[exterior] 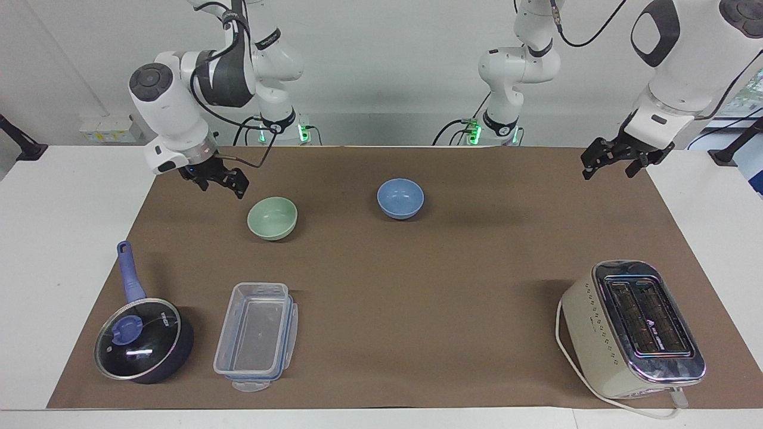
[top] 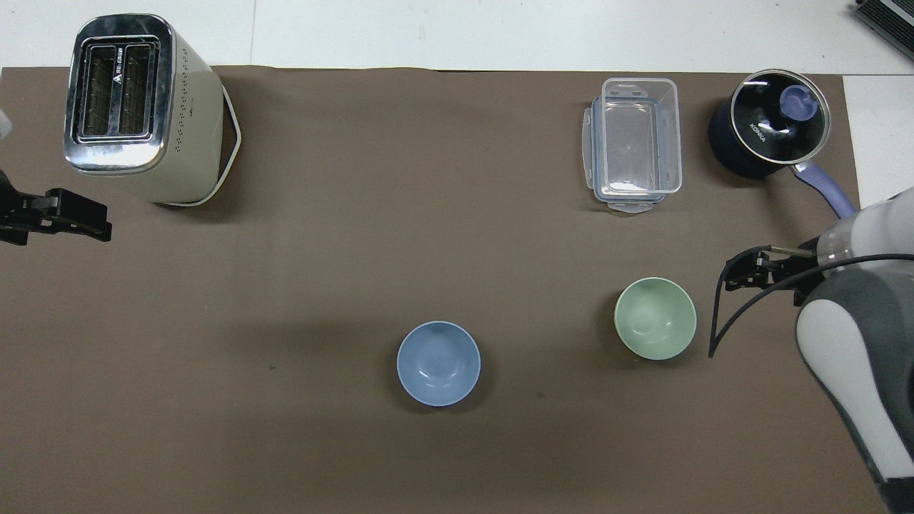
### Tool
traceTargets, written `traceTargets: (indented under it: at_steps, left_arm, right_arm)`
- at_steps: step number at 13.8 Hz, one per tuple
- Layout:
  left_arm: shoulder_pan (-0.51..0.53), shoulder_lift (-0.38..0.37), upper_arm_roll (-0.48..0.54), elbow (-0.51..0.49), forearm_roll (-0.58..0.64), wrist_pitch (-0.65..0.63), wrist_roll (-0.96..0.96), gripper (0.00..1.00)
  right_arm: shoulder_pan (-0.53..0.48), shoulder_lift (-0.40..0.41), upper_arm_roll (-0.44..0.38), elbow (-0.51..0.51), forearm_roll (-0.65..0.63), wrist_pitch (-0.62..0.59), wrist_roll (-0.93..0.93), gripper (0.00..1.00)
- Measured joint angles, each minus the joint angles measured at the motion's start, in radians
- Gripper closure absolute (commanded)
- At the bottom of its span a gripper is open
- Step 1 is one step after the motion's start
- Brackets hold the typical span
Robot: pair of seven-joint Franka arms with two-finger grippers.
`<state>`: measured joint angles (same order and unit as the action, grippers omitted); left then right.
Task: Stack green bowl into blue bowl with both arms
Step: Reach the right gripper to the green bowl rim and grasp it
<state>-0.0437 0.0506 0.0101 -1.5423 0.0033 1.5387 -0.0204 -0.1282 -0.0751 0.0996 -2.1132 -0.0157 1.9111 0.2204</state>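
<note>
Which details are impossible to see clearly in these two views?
- Right gripper, coming down toward the green bowl: finger opening too small in both views.
- Left gripper: cut by the overhead view's edge; finger opening too small in the facing view.
- Saucepan: contents hidden by its dark glass lid.
- Toaster: slot insides too dark.
- Blue bowl: underside hidden in both views.
</note>
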Motion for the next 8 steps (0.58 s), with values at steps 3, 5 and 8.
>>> traceTargets:
  at_steps: [3,5,8]
  left_arm:
    - [0.0,0.0,0.0,0.0,0.0,0.0,0.0,0.0]
    - [0.0,0.0,0.0,0.0,0.0,0.0,0.0,0.0]
    - [0.0,0.0,0.0,0.0,0.0,0.0,0.0,0.0]
  right_arm:
    - [0.005,-0.002,0.002,-0.111,0.006,0.094,-0.003,0.0]
    - [0.005,-0.001,0.002,-0.167,0.012,0.17,-0.034,0.0]
    - [0.005,0.019,0.002,-0.236,0.013,0.287,-0.054,0.0]
